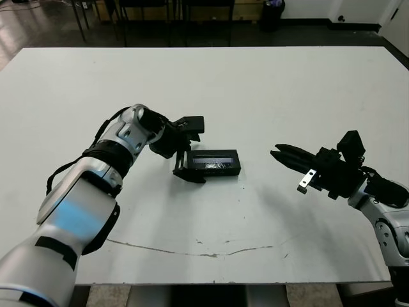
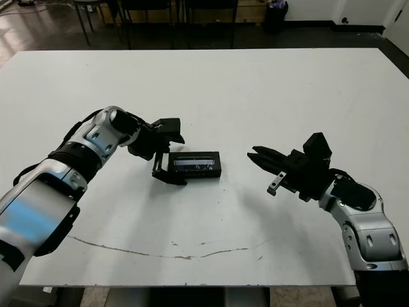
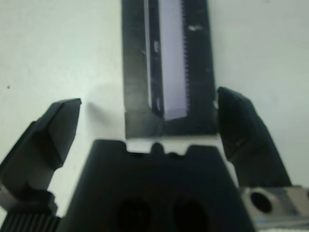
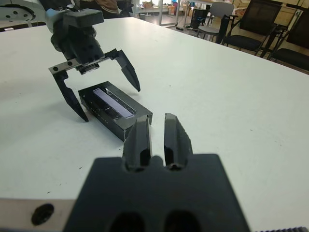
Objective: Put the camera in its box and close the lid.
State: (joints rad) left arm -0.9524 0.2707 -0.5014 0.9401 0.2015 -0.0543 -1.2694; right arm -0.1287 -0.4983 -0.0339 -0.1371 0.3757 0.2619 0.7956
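On the table (image 1: 268, 83), a little toward 7 o'clock of its middle, lay one black block with a glossy window on top, which I took for the lid (image 1: 214, 162) sitting over the box. No seam between the two could be made out, so how fully it was seated could not be told. The camera did not show as a separate thing. A pale lilac strip lay under the window, and whether that was the camera could not be told. The left gripper (image 1: 195, 152) was spread wide and straddled the block's 9 o'clock end, one finger (image 3: 239, 121) touching or nearly touching a long side and the other (image 3: 58, 125) well apart from it. The right gripper (image 1: 276, 153) had its fingers pressed together, held nothing, and hovered at 3 o'clock of the block, well apart. The chief risk seemed to lie in that lopsided straddle. If the left fingers closed, the near one would likely meet the block first and skid or twist it across the smooth table, and with nothing bracing the 3 o'clock end it could swing. A squeeze or lift at one end only might also tip a half-seated lid up, cock it on the box, or pull it off.
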